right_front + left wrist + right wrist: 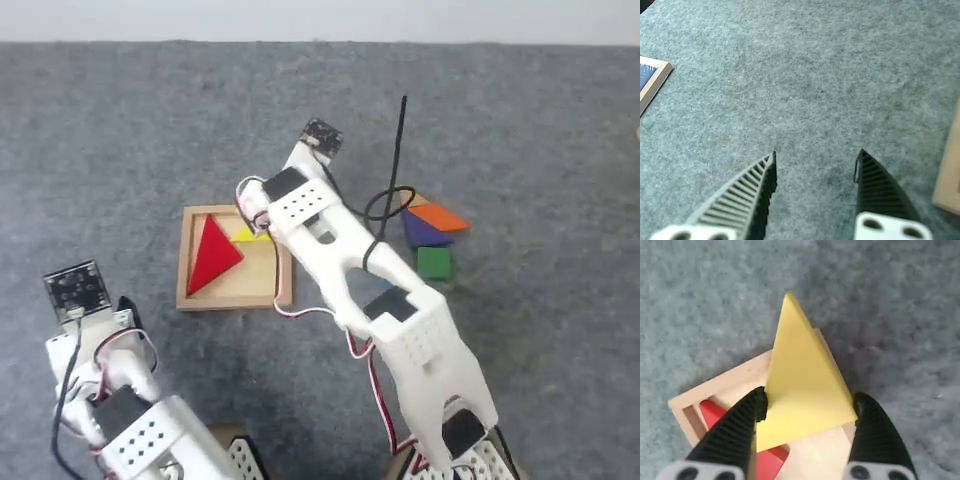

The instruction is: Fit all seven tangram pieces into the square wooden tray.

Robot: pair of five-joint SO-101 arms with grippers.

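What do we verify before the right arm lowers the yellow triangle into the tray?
1. Grip: right tool shut on yellow triangle: ok.
2. Yellow triangle inside the tray rim: one tip overhangs the rim: not ok.
3. Red triangle lying flat in the tray: ok.
4. Yellow triangle clear of the red triangle beneath it: cannot tell.
5. Left tool open over the mat, apart from the tray: ok.

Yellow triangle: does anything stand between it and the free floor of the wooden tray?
Partly. The yellow triangle, held in the right gripper, hangs with its tip out over the rim of the tray. The red triangle already in the tray seems to lie partly under its base. The rest of the tray looks free.
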